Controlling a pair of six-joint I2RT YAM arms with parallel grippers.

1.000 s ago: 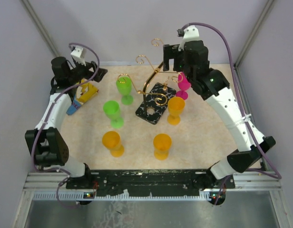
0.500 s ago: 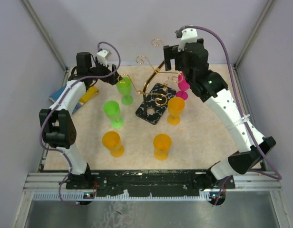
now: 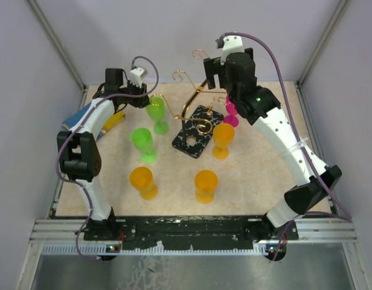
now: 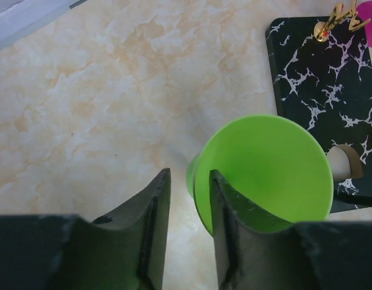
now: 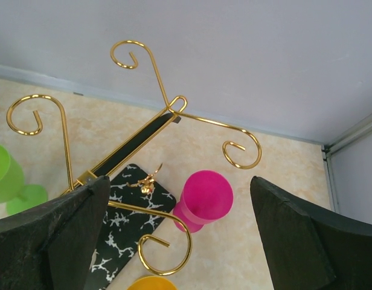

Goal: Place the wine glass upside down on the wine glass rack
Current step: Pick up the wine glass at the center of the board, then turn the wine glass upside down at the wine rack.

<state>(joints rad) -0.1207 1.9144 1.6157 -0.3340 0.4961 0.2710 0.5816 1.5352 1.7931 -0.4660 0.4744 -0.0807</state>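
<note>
The wine glass rack [image 3: 195, 96] is gold wire with curled arms on a black marbled base [image 3: 198, 134], mid-table at the back. A lime green wine glass [image 3: 157, 112] stands upright just left of it. My left gripper [image 3: 150, 99] is at that glass's rim. In the left wrist view the fingers [image 4: 189, 175] stand narrow, the right one over the green glass [image 4: 264, 163], and a strip of table shows between the left finger and the glass wall. My right gripper [image 3: 215, 72] hangs wide open above the rack's arms [image 5: 174, 106], holding nothing.
A second green glass [image 3: 142, 141], three orange glasses [image 3: 223, 138] [image 3: 142, 179] [image 3: 205, 183] and a pink glass [image 3: 232, 109] [image 5: 205, 196] stand around the rack. A yellow and blue box [image 3: 111, 121] lies at the table's left edge.
My left arm swung right from above the box to the green glass, and its jaws narrowed from wide open. The right gripper drifted slightly left, still open.
</note>
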